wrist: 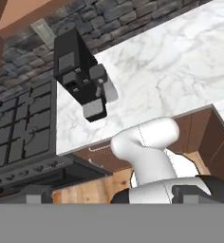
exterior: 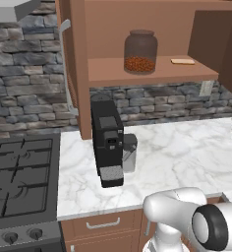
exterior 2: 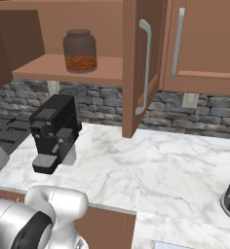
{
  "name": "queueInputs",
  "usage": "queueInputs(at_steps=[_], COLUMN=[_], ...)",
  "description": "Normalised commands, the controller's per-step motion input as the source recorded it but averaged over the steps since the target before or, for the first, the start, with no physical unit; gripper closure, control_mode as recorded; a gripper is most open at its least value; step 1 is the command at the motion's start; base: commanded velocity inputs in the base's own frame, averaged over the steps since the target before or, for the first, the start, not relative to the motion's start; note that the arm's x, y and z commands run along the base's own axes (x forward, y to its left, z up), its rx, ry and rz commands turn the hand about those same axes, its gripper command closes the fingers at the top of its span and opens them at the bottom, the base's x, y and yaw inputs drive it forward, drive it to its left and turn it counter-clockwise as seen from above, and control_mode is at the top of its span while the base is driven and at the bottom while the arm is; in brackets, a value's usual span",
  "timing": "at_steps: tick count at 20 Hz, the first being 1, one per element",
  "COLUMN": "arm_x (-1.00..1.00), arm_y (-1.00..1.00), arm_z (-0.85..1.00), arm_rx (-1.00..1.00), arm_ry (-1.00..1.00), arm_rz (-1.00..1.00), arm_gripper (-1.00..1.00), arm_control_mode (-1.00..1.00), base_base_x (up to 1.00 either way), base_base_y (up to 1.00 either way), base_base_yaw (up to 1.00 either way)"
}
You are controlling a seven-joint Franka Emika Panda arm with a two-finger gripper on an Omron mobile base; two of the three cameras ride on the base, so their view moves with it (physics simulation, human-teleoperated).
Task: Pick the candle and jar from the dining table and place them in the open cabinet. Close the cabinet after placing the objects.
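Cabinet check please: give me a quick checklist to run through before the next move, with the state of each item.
1. Jar on the cabinet shelf, upright: ok.
2. Candle inside: a small flat tan thing lies on the shelf right of the jar; whether it is the candle: cannot tell.
3. Cabinet closed: not ok, door stands open.
4. Door handle free to reach: ok.
5. Hand empty, fingers apart: ok.
6. Coffee machine stands below the shelf, clear of the door swing: cannot tell.

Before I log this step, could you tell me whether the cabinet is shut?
Open: the cabinet door stands swung out, the jar showing inside.
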Motion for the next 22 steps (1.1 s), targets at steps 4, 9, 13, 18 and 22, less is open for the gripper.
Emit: queueInputs(at_steps=[4,9,13,18,22], arm_x=[-0.39,-0.32,-0.16,0.0,0.0], arm_y=[0.0,0.0,0.0,0.0,0.0], arm_z=[-0.27,-0.28,-0.16,0.0,0.0], arm_rx=[0.0,0.0,0.01,0.0,0.0], arm_ry=[0.09,0.11,0.07,0.0,0.0], arm_rz=[0.0,0.0,0.0,0.0,0.0], arm_gripper=[-1.0,-1.0,-1.0,-1.0,-1.0], arm_control_mode=[-1.0,-1.0,1.0,1.0,1.0], base_base_x=[0.0,0.0,-0.2,-0.47,-0.34], base_base_y=[0.0,0.0,0.0,0.03,0.41], base_base_yaw=[0.0,0.0,0.0,0.0,0.01])
